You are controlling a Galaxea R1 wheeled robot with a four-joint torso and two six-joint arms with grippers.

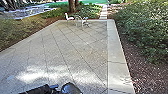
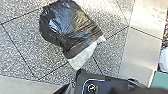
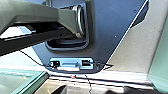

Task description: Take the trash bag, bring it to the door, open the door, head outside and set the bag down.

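Note:
At the bottom edge of the head view, my left gripper [image 1: 53, 86] reaches in from the left, with the rounded top of a black trash bag [image 1: 70, 89] just beyond its tip. The left wrist view shows the shiny black bag [image 2: 67, 27] over speckled paving, with a whitish piece [image 2: 83, 56] at its narrower end. Whether the bag is held or rests on the paving, I cannot tell. Green-tinted panels [image 3: 22, 80], possibly door glass, stand near the robot's base in the right wrist view.
Outdoor paving [image 1: 75, 50] stretches ahead, with a pale border strip [image 1: 116, 50] along its right side. White chairs [image 1: 70, 18] and a small table stand at the far end. Bushes [image 1: 147, 27] and mulch [image 1: 142, 70] lie to the right, and low planting [image 1: 15, 31] to the left.

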